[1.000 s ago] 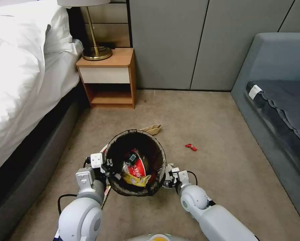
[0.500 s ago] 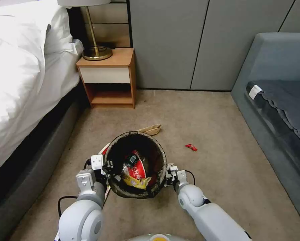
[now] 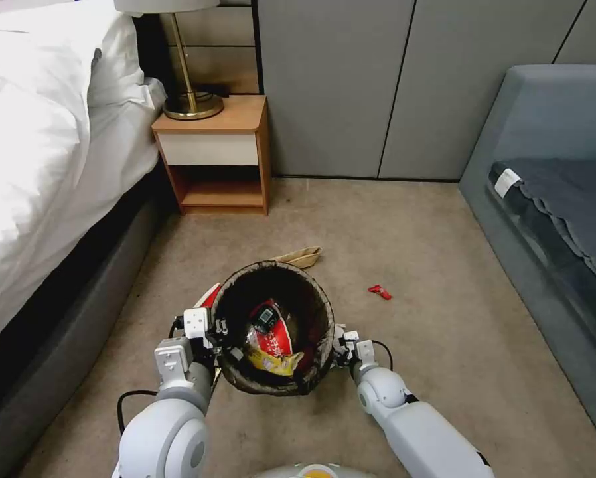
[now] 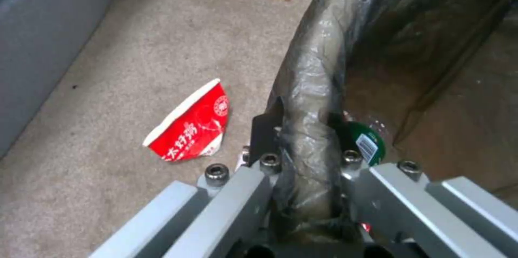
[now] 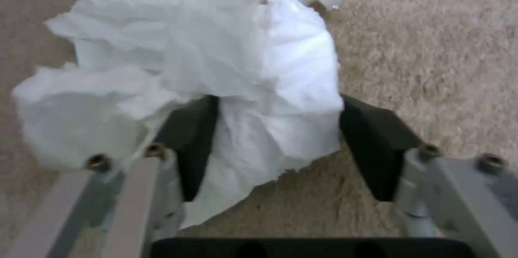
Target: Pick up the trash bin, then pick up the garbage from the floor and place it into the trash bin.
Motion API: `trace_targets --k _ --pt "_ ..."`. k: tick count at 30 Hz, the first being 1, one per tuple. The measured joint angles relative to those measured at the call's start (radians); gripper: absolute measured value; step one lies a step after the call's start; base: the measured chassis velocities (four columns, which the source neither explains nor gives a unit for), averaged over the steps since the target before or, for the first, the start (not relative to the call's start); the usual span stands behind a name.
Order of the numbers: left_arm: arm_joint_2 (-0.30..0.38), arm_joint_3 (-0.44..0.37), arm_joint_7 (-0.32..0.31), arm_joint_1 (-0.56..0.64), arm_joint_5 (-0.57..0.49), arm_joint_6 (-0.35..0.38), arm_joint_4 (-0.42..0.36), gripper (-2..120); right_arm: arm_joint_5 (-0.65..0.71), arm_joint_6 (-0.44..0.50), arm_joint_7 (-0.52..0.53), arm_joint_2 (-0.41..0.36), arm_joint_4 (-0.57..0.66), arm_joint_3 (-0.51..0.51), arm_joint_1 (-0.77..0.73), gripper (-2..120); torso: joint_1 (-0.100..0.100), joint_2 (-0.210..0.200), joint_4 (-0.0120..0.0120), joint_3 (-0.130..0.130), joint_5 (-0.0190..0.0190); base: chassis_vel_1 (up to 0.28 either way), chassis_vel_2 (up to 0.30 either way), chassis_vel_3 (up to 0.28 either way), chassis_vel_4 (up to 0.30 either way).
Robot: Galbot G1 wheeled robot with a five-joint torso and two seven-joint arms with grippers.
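Right now the biggest thing in my head view is the bed [image 3: 39, 153] along nine o'clock, then the grey sofa [image 3: 550, 199] at three, and the wooden nightstand [image 3: 215, 156] with its brass lamp [image 3: 190, 99] near eleven. On the carpet just below centre I have the trash bin [image 3: 271, 328], dark liner folded over its rim, with a red-and-white cup [image 3: 275, 338], a yellow wrapper [image 3: 268, 362] and a small green bottle [image 3: 266, 317] lying inside. My left gripper [image 4: 302, 128] is pinched onto the bin's rim at the bin's nine o'clock, one finger outside and one inside the liner. My right gripper [image 5: 275, 144] sits at the bin's four o'clock, fingers half open and closing on either side of a crumpled white tissue [image 5: 200, 72] on the carpet. Another crushed red-and-white cup [image 4: 192, 124] lies on the floor just beside the bin, at its ten o'clock. A tan paper piece [image 3: 301, 255] rests at the bin's twelve o'clock, and a small red wrapper [image 3: 379, 291] lies apart at two.
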Motion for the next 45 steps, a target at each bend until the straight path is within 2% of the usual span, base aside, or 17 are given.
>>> trace_targets --k 1,4,5,8,10,13,22,27,30,31,33,35,36,39,41,44,45 --pt "0.000 0.000 0.000 0.000 0.000 0.000 0.000 0 0.000 0.000 0.000 0.000 0.000 0.000 0.000 51 0.000 0.000 0.0000 0.000 0.0000 0.000 0.000 0.000 0.000" --pt "0.000 0.003 0.000 -0.003 -0.001 0.000 0.003 0 -0.007 0.005 0.000 0.002 -0.002 0.000 0.000 36 0.000 0.000 0.0000 0.000 -0.0001 0.000 0.000 0.000 0.000" --pt "0.000 0.003 0.000 -0.003 -0.001 0.000 0.003 0 -0.007 0.005 0.000 0.002 -0.002 0.000 0.000 36 0.000 0.000 0.0000 0.000 -0.0001 0.000 0.000 0.000 0.000" --pt "0.002 0.003 0.000 -0.006 -0.001 0.000 0.007 0 -0.016 0.009 0.000 0.003 -0.003 0.001 0.001 21 0.000 0.000 -0.0003 0.000 -0.0006 0.000 0.000 0.000 0.000" --pt "0.002 0.004 0.000 -0.007 -0.002 0.000 0.008 0 -0.017 0.010 0.000 0.003 -0.004 0.001 0.002 18 0.000 0.000 -0.0003 0.000 -0.0004 0.000 0.000 0.000 0.000" --pt "0.000 0.007 0.000 -0.008 -0.002 0.000 0.011 0 -0.022 0.016 0.000 0.001 -0.005 0.003 0.002 3 0.000 0.000 -0.0003 0.000 -0.0005 0.000 0.000 0.000 0.000" --pt "0.000 0.008 0.000 -0.012 -0.002 0.001 0.016 0 -0.043 0.060 -0.001 -0.002 -0.002 0.018 -0.006 0 0.000 0.000 -0.0003 0.000 -0.0002 0.000 0.000 0.000 0.000" --pt "0.005 0.008 0.000 -0.014 -0.004 0.001 0.026 0 -0.052 0.127 0.019 -0.012 0.071 0.037 -0.034 0 0.000 0.000 -0.0003 0.000 -0.0002 0.000 0.000 0.000 0.000" --pt "0.012 0.011 -0.001 -0.015 -0.008 0.001 0.030 0 -0.046 0.186 0.084 -0.021 0.231 0.077 -0.071 0 0.000 0.000 -0.0002 0.000 -0.0003 0.000 0.000 0.000 0.000" --pt "0.012 0.011 -0.001 -0.015 -0.008 0.001 0.030 0 -0.046 0.186 0.084 -0.021 0.231 0.077 -0.071 0 0.000 0.000 -0.0002 0.000 -0.0003 0.000 0.000 0.000 0.000" --pt "0.015 0.013 -0.001 -0.014 -0.009 0.001 0.034 0 -0.060 0.283 0.088 -0.025 0.326 0.094 -0.086 0 0.000 0.000 -0.0004 0.000 -0.0001 0.000 0.000 0.000 0.000" --pt "0.015 0.017 -0.001 -0.012 -0.010 0.001 0.035 0 -0.080 0.406 0.040 -0.035 0.454 0.110 -0.103 0 0.000 0.000 -0.0001 0.000 -0.0004 0.000 0.000 0.000 0.000" --pt "0.015 0.017 -0.001 -0.012 -0.010 0.001 0.035 0 -0.080 0.406 0.040 -0.035 0.454 0.110 -0.103 0 0.000 0.000 -0.0001 0.000 -0.0004 0.000 0.000 0.000 0.000" --pt "0.014 0.023 -0.001 -0.009 -0.010 0.002 0.033 0 -0.083 0.527 -0.092 -0.053 0.628 0.126 -0.132 0 0.000 0.000 -0.0001 0.000 -0.0004 0.000 0.000 0.000 0.000" --pt "0.014 0.023 -0.001 -0.009 -0.010 0.002 0.033 0 -0.088 0.548 -0.119 -0.057 0.658 0.126 -0.140 0 0.000 0.000 -0.0001 0.000 -0.0004 0.000 0.000 0.000 0.000" --pt "0.018 0.022 -0.001 -0.008 -0.010 0.002 0.031 0 -0.096 0.620 -0.238 -0.084 0.782 0.111 -0.205 0 0.000 0.000 -0.0003 0.000 -0.0002 0.000 0.000 0.000 0.000" --pt "0.018 0.022 -0.001 -0.008 -0.010 0.002 0.031 0 -0.096 0.620 -0.238 -0.084 0.782 0.111 -0.205 0 0.000 0.000 -0.0003 0.000 -0.0002 0.000 0.000 0.000 0.000"
